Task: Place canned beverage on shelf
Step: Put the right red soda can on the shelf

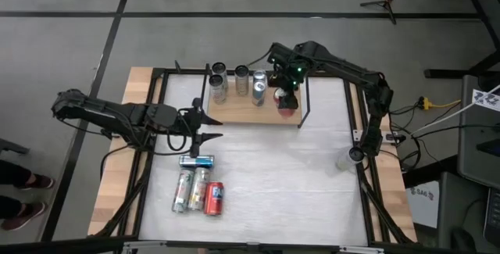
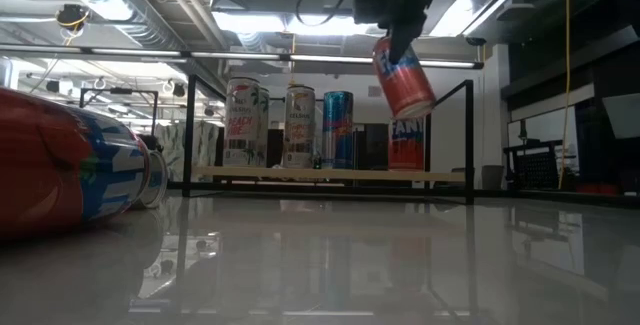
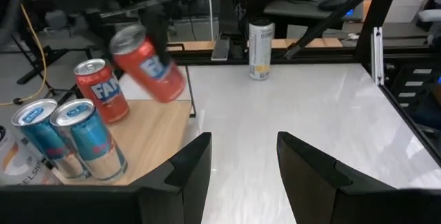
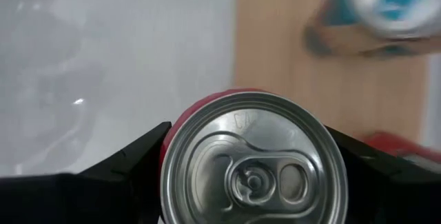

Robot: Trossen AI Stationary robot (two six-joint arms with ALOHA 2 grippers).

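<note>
The shelf [image 1: 242,112] is a light-wood board with thin black uprights at the table's far side. Five slim cans [image 2: 298,125] and a red Fanta can [image 2: 408,143] stand upright on it. My right gripper [image 1: 286,88] hangs over the shelf's right end, shut on a red canned beverage [image 2: 403,75] just above the Fanta can. My left gripper [image 1: 212,125] hovers open over the table's left half, level and pointing toward the table's right side, with nothing between its fingers [image 3: 196,165]. My right gripper pinches the red can's side wall just below its top rim [image 4: 172,131] between its two fingers [image 4: 127,165], one on each side. The fingers come from above, slanting down. The can hangs tilted below them, lifted clear of the shelf board [image 2: 330,173].
Several more cans [image 1: 199,185] lie on the white tabletop near its front left, one of them crosswise [image 1: 195,160]. A pale can [image 3: 260,48] stands alone near the table's right edge. Black frame rods [image 1: 367,121] run along the table's sides.
</note>
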